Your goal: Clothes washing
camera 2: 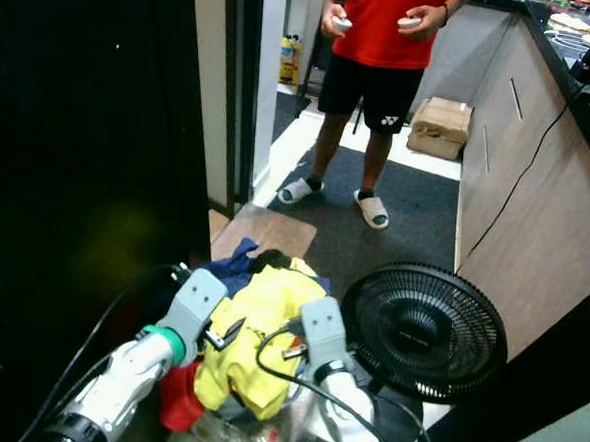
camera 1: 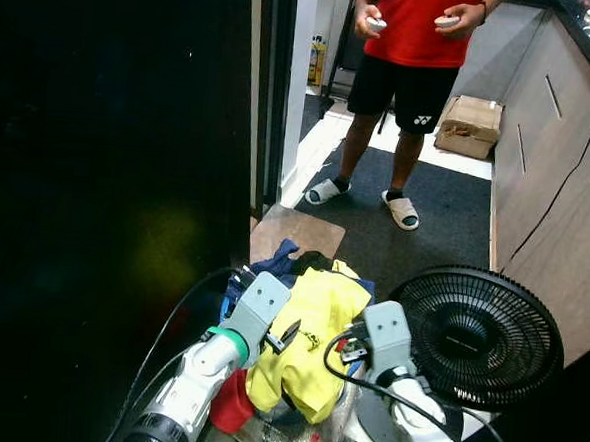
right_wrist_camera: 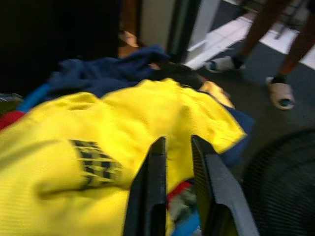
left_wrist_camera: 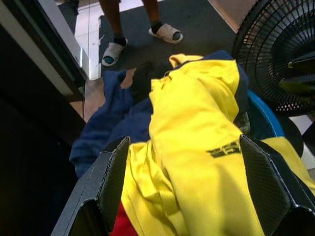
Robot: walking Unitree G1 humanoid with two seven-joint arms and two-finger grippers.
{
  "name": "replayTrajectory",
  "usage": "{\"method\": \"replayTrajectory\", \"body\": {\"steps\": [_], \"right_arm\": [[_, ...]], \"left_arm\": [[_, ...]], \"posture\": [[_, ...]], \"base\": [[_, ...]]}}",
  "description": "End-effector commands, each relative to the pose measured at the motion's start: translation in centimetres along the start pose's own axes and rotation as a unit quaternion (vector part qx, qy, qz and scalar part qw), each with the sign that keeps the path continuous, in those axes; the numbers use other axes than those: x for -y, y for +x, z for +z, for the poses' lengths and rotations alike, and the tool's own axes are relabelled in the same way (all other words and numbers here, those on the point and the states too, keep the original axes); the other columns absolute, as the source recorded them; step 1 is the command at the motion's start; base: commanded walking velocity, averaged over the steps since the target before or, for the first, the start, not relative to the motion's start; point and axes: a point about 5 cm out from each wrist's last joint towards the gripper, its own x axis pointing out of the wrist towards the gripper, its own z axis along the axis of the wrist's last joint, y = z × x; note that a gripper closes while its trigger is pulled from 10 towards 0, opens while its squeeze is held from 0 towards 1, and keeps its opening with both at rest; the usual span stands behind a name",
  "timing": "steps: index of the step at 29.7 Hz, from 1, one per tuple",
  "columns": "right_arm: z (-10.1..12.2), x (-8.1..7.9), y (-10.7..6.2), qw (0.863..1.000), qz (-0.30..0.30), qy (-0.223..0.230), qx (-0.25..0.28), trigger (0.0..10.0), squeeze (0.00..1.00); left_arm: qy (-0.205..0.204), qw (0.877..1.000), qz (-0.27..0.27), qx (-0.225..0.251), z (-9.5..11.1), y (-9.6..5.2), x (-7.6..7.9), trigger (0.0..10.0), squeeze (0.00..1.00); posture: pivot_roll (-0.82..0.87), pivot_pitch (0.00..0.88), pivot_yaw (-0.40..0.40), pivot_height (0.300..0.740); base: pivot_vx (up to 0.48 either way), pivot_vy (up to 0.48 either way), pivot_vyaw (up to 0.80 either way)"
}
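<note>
White Yonex-style logo mark on hem of person's black shorts point(camera 1: 422, 120), letters not readable. Dark blocky print on yellow garment point(left_wrist_camera: 224, 148), characters unclear, blurred in right wrist view. Small pale wording at centre of black fan point(camera 1: 465, 342), too small to read.

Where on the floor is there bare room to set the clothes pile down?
Bare dark carpet lies between the person's sandals, the counter and the fan. The brown mat by the door frame is also bare. Around the yellow shirt, both grippers and the fan crowd in.
</note>
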Motion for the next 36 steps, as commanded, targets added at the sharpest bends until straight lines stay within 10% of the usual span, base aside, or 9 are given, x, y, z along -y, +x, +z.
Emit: {"method": "replayTrajectory", "body": {"steps": [1,13,14,15,17,26,27,36], "right_arm": [[-0.27,0.15,-0.08,1.0,0.003,0.005,-0.009,10.0,1.0],[-0.4,0.25,-0.03,1.0,0.004,0.003,-0.015,10.0,1.0],[-0.42,0.29,-0.04,1.0,0.002,0.002,-0.016,10.0,0.0],[-0.42,0.29,-0.04,1.0,0.002,0.002,-0.016,10.0,0.0],[-0.42,0.34,-0.04,1.0,-0.002,0.001,-0.016,0.0,0.0],[-0.61,0.27,-0.28,1.0,-0.002,0.005,-0.015,0.0,0.0],[-0.69,0.22,-0.31,1.0,-0.001,0.007,-0.018,10.0,0.0],[-0.76,0.14,-0.29,1.0,-0.001,0.01,-0.021,10.0,0.0]], "left_arm": [[-0.008,1.0,0.007,-0.012,-0.68,-0.33,-0.07,10.0,0.0],[-0.011,1.0,0.017,-0.02,-1.23,-0.65,-0.15,10.0,0.0],[-0.01,1.0,0.018,-0.02,-1.23,-0.67,-0.2,10.0,0.0],[-0.01,1.0,0.018,-0.02,-1.23,-0.67,-0.2,10.0,0.0],[-0.011,1.0,0.019,-0.021,-1.25,-0.68,-0.23,10.0,0.0],[-0.011,1.0,0.019,-0.022,-1.31,-0.72,-0.1,10.0,0.0],[-0.018,0.999,0.017,-0.021,-1.3,-0.72,-0.07,10.0,1.0],[-0.028,0.999,0.01,-0.013,-1.1,-0.74,-0.01,10.0,1.0]], "posture": [[0.05,0.0,0.033,0.74],[0.07,0.003,0.021,0.74],[0.07,0.005,0.021,0.74],[0.07,0.005,0.021,0.74],[0.06,0.007,0.022,0.74],[0.06,0.014,0.025,0.74],[0.06,0.016,0.024,0.74],[0.06,0.017,0.024,0.74]], "base": [[0.0,0.0,0.0],[0.0,0.0,0.0],[0.0,0.0,0.0],[0.0,0.0,0.0],[0.0,0.0,0.0],[0.0,0.0,0.0],[0.0,0.0,0.0],[0.0,0.0,0.0]]}}
